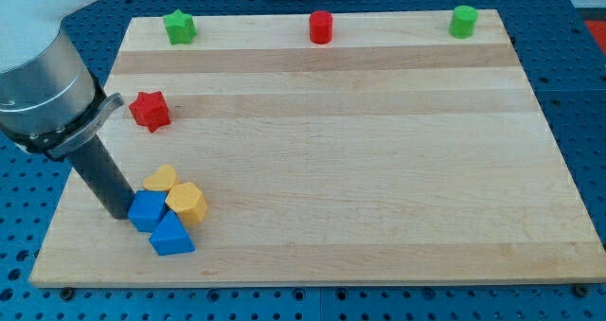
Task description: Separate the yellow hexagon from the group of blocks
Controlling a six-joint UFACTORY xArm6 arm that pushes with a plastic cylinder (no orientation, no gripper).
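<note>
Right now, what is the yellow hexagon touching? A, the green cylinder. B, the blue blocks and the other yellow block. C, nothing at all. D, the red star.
B: the yellow hexagon sits packed against the blue cube, the blue triangular block and the yellow heart-like block.

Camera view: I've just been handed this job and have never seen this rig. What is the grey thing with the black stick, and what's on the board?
The grey cylinder is the end of a robot arm. It has no pincer, only a straight dark rod, so nothing is held; my tip slides along the wooden board and pushes blocks. There is only one camera, looking down at the board from its long edge.

At the view's bottom left sits a tight group: a yellow heart-like block, the yellow hexagon, a blue cube and a blue triangular block. My tip is just left of the blue cube, seemingly touching it. A red star lies alone above the group. Along the top edge are a green star, a red cylinder and a green cylinder.
</note>
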